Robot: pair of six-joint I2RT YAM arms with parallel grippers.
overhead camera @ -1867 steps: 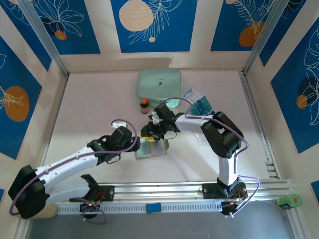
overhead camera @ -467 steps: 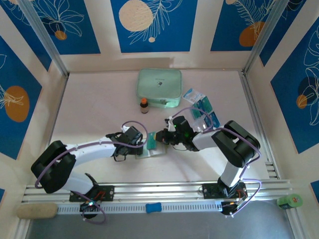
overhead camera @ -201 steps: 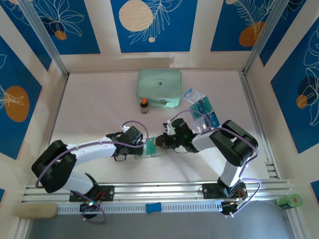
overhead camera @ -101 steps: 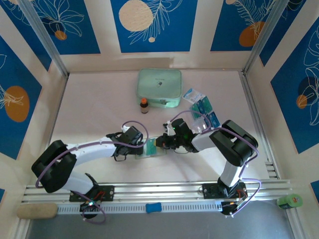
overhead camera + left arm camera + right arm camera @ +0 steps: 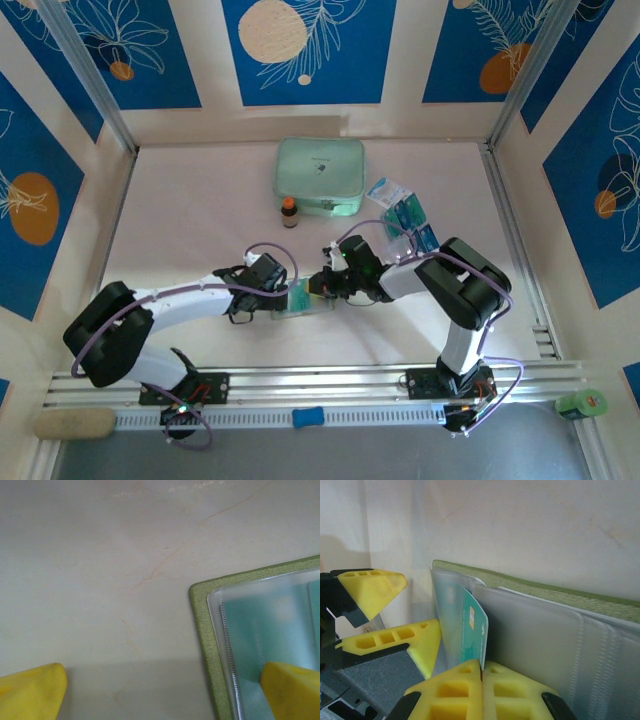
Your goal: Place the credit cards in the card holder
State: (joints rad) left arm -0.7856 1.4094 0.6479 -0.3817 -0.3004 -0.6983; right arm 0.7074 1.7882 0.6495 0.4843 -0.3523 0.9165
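Observation:
The olive-green card holder [image 5: 322, 305] lies open on the table between the two arms. My right gripper [image 5: 481, 667] is shut on a teal credit card [image 5: 472, 630], whose far end sits inside a clear pocket [image 5: 447, 615] of the card holder [image 5: 545, 592]. My left gripper [image 5: 162, 692] is open and straddles the holder's edge [image 5: 202, 630]: one yellow fingertip [image 5: 292, 690] rests on the clear pocket and the other [image 5: 30, 690] is over bare table. From above, the left gripper [image 5: 287, 296] and the right gripper [image 5: 322, 285] meet at the holder. More blue credit cards [image 5: 408, 215] lie at the right.
A mint-green zip case [image 5: 318, 176] lies at the back, with a small brown bottle [image 5: 289, 212] in front of it. A clear packet [image 5: 385, 190] lies beside the loose cards. Aluminium frame rails [image 5: 520, 230] bound the table.
My right gripper has edged a little left with the teal card, deeper into the pocket. The left arm has come down, still open.

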